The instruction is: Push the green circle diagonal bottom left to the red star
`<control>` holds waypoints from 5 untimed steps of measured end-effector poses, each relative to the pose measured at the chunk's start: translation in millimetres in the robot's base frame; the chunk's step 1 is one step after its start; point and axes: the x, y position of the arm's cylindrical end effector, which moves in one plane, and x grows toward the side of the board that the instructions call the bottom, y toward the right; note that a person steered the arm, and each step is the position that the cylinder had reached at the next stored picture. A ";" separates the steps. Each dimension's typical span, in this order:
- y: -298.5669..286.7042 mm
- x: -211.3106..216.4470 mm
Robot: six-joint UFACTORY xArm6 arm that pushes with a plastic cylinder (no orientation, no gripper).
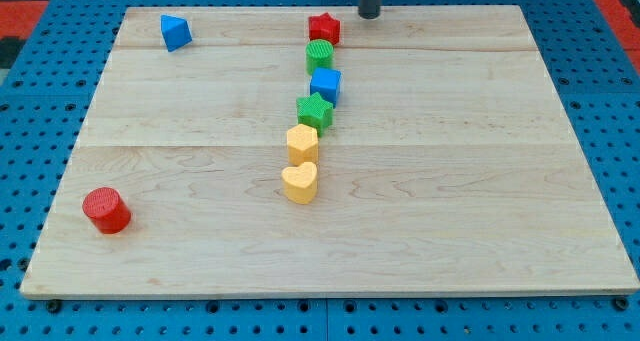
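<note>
So the wooden counter [480,181] fills most of the view, sitting on a blue pegboard [620,131]. Down at the view's bottom left there's a red cylinder [106,210], well apart from everything else. A chain of blocks runs up the middle: yellow heart [300,182] at the bottom, touching a yellow hexagon [302,143], then a green star [314,110], a blue cube [325,84], the green circle [319,55], and the red star [323,28] on top, just above and a bit right of the circle. A blue triangle [175,31] sits top left. My tip [369,15] is at the top edge, just right of the red star, not touching it. No claw on this rig, so nothing to say on open or closed
</note>
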 end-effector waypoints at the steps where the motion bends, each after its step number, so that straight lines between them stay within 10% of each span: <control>1: 10.5 7.9; 5: -27.7 36.1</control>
